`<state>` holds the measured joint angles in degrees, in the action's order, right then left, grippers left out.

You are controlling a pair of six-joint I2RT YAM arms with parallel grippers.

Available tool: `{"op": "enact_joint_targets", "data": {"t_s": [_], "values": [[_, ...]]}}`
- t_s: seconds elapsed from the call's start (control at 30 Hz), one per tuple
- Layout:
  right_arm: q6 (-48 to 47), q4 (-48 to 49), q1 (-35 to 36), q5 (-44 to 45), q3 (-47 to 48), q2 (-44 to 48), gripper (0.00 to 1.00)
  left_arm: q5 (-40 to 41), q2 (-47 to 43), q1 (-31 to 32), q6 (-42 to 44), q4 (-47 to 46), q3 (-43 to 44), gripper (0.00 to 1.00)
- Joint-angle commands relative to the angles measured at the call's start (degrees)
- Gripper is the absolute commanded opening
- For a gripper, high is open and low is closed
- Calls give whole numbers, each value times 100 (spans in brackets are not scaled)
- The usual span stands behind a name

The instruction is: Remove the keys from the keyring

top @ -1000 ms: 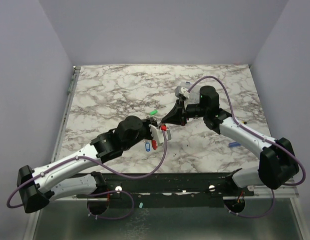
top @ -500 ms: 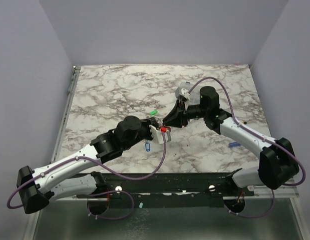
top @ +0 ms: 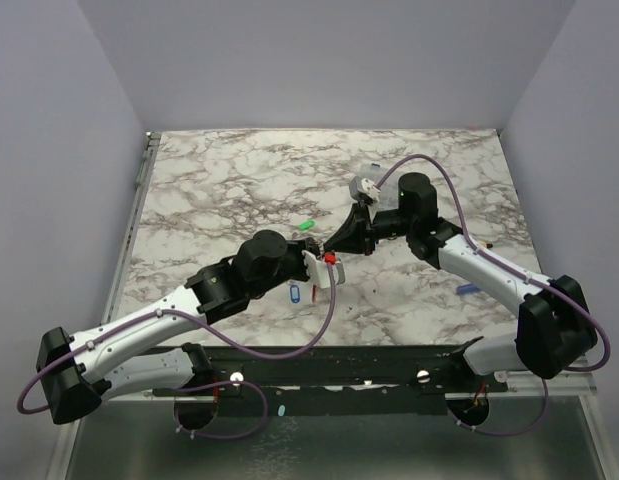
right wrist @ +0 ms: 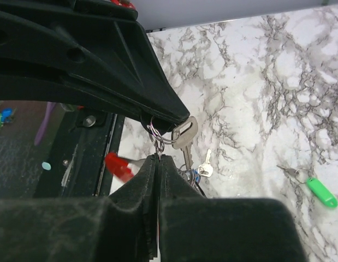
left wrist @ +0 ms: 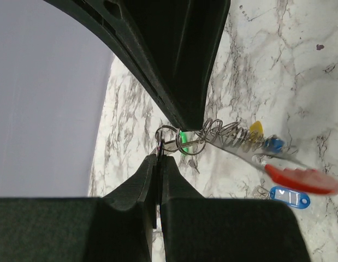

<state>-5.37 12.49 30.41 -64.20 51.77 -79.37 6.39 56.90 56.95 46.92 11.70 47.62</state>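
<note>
The keyring (left wrist: pixel 167 135), a thin wire loop, hangs in the air between both grippers. My left gripper (left wrist: pixel 159 156) is shut on one side of it. My right gripper (right wrist: pixel 159 158) is shut on the opposite side (right wrist: pixel 156 133). In the top view the left gripper (top: pixel 320 263) and right gripper (top: pixel 340 245) meet tip to tip over the table's middle. A silver key (right wrist: pixel 183 136) dangles from the ring. A coiled wire (left wrist: pixel 229 134) trails from it to yellow (left wrist: pixel 256 129), blue (left wrist: pixel 275 144) and red tags (left wrist: pixel 302 179).
A green-tagged key (top: pixel 309 224) lies on the marble just behind the grippers. A blue-tagged key (top: pixel 295 294) lies in front of them, and a small bare key (right wrist: pixel 206 167) is nearby. A small blue object (top: pixel 467 289) rests at the right. The black rail (top: pixel 339 365) runs along the near edge.
Both grippers have shifted slightly with the ring between them. The left arm has edged to the right, and the red tag now hangs close under the tips.
</note>
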Motion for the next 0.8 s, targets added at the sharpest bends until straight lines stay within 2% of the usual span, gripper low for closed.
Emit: {"op": "enact_joint_targets", "data": {"t_s": [0.0,0.57,0.77], "values": [[-224,-88,73,-129,-9,20,1,11,84,-32,-186,-256,340,0],[-88,-192,94,-108,37,61,1,119,483,-30,-183,-274,416,0],[-3,-203,92,153,0,81,1,266,409,-33,-217,-255,458,0]]}}
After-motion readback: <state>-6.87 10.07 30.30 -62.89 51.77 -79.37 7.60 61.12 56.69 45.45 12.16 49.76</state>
